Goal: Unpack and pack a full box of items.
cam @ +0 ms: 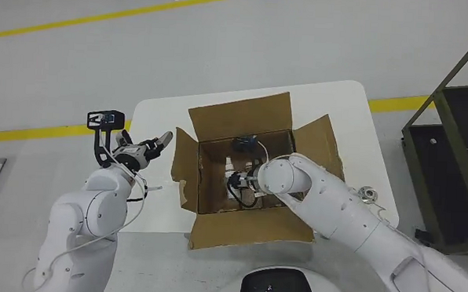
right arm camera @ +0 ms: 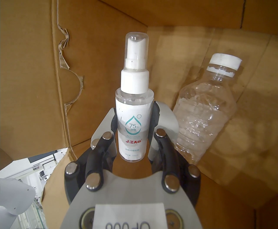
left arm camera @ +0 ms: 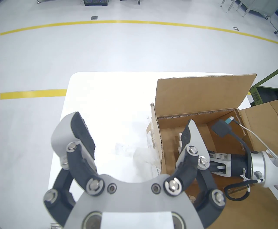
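Inspected the box: brown corrugated cardboard, rectangular, open at the top, all four flaps splayed outward. Noted a torn, ragged edge on one inner cardboard layer. Stands on a white table with rounded corners and a smooth top.

Found inside the box a spray bottle: clear cylindrical plastic, white label with a teal drop mark, white pump head under a transparent domed cap. Gripped by the right gripper deep within the box, jaws narrowed onto the labelled body, one pad on each side, nozzle end pointing away from the wrist.

Noted just beside it a water bottle: clear, crinkled, ribbed plastic with a white screw cap, resting against cardboard. Cannot tell whether touching the spray bottle.

Located the left gripper over bare tabletop just outside the box's side wall, holding nothing, jaws spread wide. Fingers of grey metal, faced with black, rough-textured pads.
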`<action>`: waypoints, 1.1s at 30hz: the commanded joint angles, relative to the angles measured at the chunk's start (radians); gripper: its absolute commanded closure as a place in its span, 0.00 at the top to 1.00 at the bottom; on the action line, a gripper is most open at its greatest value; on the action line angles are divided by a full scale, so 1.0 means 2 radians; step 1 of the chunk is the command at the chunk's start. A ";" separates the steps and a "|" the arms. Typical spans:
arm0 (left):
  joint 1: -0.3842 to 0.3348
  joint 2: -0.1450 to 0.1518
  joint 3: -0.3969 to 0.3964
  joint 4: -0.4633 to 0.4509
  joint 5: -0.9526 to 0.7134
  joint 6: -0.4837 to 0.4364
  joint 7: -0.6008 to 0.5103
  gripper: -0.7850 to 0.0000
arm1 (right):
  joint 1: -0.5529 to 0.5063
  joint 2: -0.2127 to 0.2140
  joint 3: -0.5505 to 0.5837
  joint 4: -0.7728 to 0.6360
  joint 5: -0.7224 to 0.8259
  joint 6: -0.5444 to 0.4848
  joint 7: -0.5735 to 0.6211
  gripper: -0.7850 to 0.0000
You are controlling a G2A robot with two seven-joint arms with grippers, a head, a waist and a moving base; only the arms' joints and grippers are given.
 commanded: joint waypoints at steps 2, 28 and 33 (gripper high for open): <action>0.000 0.000 0.000 0.000 0.000 0.000 0.000 1.00 | 0.004 -0.004 0.001 0.007 0.006 -0.005 0.006 0.62; 0.000 0.000 0.000 0.000 0.000 0.000 0.000 1.00 | -0.212 0.110 0.385 -0.460 -0.238 0.033 0.156 0.00; 0.000 0.000 0.000 0.000 0.000 0.000 0.000 1.00 | -0.270 0.128 0.466 -0.538 -0.343 0.028 0.239 0.00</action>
